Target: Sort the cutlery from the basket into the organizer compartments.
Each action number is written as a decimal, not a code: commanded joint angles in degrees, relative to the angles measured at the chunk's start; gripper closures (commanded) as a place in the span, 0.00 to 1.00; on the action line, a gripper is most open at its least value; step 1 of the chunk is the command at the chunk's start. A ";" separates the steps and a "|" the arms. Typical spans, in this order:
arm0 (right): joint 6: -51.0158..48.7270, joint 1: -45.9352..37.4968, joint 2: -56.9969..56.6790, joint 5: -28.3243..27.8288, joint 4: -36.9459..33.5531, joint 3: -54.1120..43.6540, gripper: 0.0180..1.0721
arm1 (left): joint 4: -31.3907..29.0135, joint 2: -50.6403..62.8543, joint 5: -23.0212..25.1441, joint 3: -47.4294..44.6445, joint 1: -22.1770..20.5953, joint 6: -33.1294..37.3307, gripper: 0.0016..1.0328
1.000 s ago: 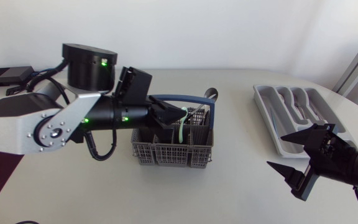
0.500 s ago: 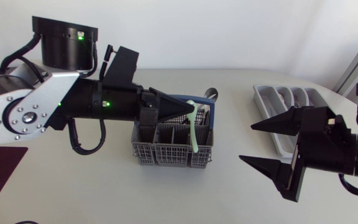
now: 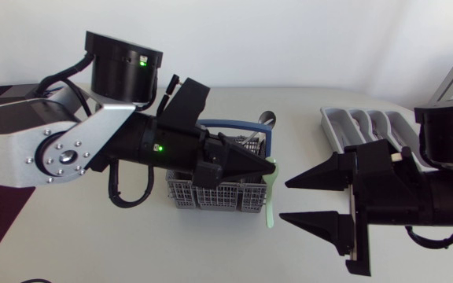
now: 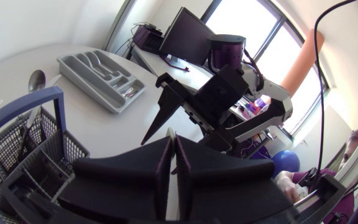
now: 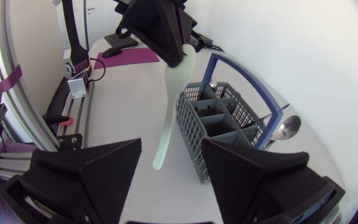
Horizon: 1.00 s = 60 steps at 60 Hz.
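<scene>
My left gripper [image 3: 269, 166] is shut on the upper end of a pale green utensil [image 3: 269, 196], which hangs down just right of the grey wire basket [image 3: 211, 192] with its blue handle. My right gripper [image 3: 283, 201] stands open right beside it. In the right wrist view the pale green utensil [image 5: 168, 109] hangs from the left gripper [image 5: 166, 46], and its lower end lies between my right gripper's [image 5: 171, 149] fingers without touching them. The left wrist view shows the left gripper [image 4: 173, 158] shut, with the right gripper [image 4: 166, 115] just ahead. The grey organizer [image 3: 340, 134] sits at the far right.
A metal spoon [image 3: 267, 119] sticks up behind the basket; the right wrist view shows the spoon [image 5: 288, 127] and the basket [image 5: 219, 124] too. The organizer [image 4: 98, 71] holds some cutlery. A black box [image 3: 6, 96] lies at the table's far left.
My left arm lifted the green utensil out of the basket and carried it right. My right gripper came in from the right to meet it, and its fingers narrowed somewhat.
</scene>
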 commanded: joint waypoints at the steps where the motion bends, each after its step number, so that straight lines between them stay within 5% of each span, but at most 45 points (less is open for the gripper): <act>1: 2.11 1.48 0.87 -0.72 0.52 1.23 0.49 | -0.05 1.15 1.19 2.45 -0.64 0.88 0.96; 14: 3.60 3.67 2.19 -1.77 1.40 1.32 0.58 | -0.14 1.33 1.63 2.63 -1.34 0.97 0.96; 39: 4.83 5.52 2.63 -2.30 3.07 0.96 0.92 | -1.63 1.06 3.56 2.89 -1.43 1.76 0.96; 53: 5.36 5.78 2.45 -2.30 3.51 0.17 0.94 | -1.46 0.53 3.56 2.63 -1.34 1.76 0.95; 60: 5.63 6.05 2.45 -2.30 3.42 -0.27 0.95 | -1.11 0.18 3.56 2.89 -0.99 1.67 0.66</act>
